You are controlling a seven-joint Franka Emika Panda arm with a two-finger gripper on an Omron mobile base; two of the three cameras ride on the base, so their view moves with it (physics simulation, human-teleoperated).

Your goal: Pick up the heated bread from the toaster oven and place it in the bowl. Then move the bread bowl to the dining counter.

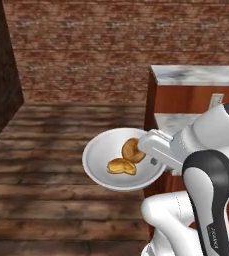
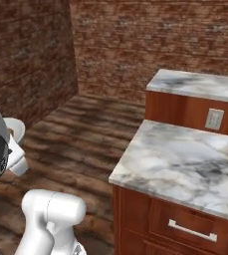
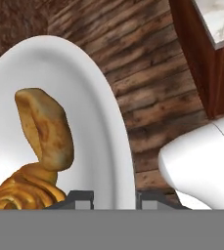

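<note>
Gripper (image 3: 113,197) clamped on the rim of the bowl (image 1: 98,150) — rigid, smooth, likely slippery. Bread (image 1: 121,166) inside loose and light — best kept level.

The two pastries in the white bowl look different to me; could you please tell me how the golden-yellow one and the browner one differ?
The heated bread is golden-yellow, lumpy and ridged like a croissant; the brown bun is darker, smoother and rounder. The heated bread lies flat on the bottom of the bowl; the brown bun stands tilted on edge beside it, towards the gripper. In the hand view the two touch. Both are much smaller than the bowl, which is held above the wooden floor.
</note>
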